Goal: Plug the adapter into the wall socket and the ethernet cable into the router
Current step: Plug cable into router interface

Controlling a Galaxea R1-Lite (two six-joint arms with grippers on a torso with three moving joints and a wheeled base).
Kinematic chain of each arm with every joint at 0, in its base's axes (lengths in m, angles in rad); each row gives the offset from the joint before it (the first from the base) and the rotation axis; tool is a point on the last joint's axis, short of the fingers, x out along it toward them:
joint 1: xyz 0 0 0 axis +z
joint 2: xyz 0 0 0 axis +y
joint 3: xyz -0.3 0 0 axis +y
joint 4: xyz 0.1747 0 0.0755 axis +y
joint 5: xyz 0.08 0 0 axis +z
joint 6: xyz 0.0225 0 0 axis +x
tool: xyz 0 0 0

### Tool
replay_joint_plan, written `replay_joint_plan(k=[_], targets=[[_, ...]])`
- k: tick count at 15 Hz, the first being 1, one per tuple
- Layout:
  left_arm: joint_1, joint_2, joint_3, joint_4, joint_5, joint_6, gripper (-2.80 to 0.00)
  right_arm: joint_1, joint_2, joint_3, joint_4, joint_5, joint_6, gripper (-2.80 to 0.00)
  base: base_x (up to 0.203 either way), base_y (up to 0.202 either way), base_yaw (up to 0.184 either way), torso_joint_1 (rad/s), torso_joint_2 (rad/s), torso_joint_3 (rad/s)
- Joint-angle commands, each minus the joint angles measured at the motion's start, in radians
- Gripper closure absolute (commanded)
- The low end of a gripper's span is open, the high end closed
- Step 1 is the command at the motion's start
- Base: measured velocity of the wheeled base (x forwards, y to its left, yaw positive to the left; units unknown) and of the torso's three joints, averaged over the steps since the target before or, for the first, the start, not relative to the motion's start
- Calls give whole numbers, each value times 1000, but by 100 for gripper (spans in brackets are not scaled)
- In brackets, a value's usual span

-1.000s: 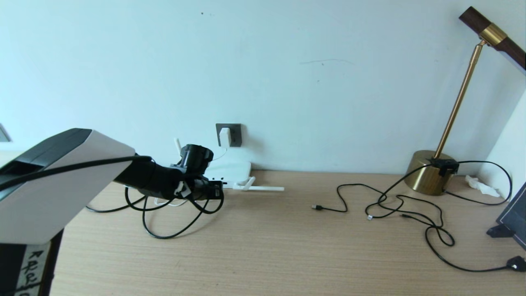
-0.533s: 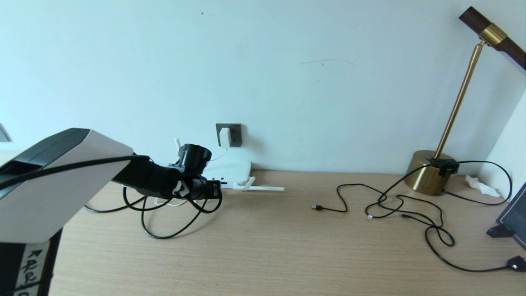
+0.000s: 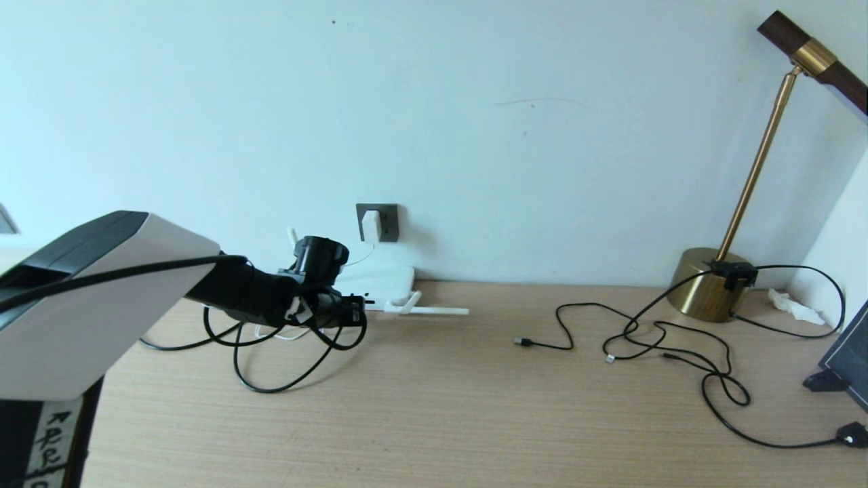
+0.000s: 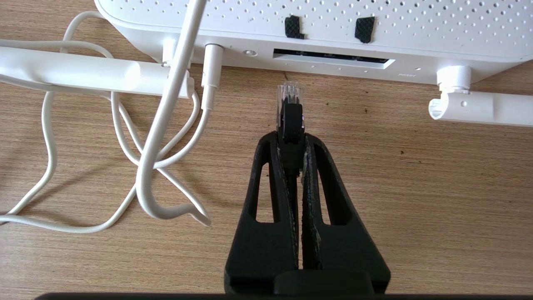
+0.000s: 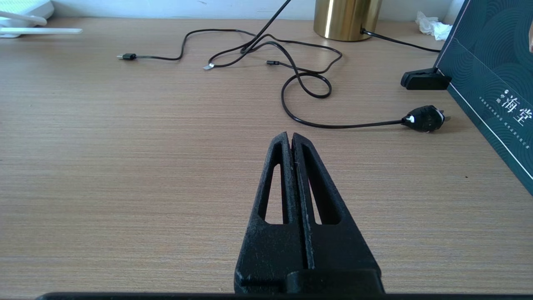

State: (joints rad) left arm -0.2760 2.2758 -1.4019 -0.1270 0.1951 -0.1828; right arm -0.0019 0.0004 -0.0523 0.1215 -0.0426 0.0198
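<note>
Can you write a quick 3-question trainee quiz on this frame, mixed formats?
1. True or false: the adapter is already seated in the wall socket.
2. What does the left gripper hold? A) a USB cable B) the ethernet cable C) an antenna
3. Fill in: the plug's clear tip is ____ the router, short of its port slot.

Key
1. True.
2. B: shut on it, clear tip pointing at the router's front edge.
3. Apart from: bare table shows between them.
The right gripper sits shut and empty over the table.
</note>
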Motion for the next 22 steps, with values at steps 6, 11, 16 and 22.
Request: replay_joint_plan(k=[6, 11, 16, 22], targets=[[0, 18, -23, 9, 1, -1, 0, -1, 1, 0, 1, 0, 0, 0, 0, 0, 0, 0, 0, 0], [0, 31, -39, 9, 1, -1, 0, 0, 1, 0, 1, 0, 0, 0, 0, 0, 0, 0, 0, 0], [0, 24, -39, 9, 1, -1, 0, 0, 1, 0, 1, 0, 0, 0, 0, 0, 0, 0, 0, 0], [0, 28, -42, 12, 1, -1, 0, -1, 1, 0, 1, 0, 0, 0, 0, 0, 0, 0, 0, 0]])
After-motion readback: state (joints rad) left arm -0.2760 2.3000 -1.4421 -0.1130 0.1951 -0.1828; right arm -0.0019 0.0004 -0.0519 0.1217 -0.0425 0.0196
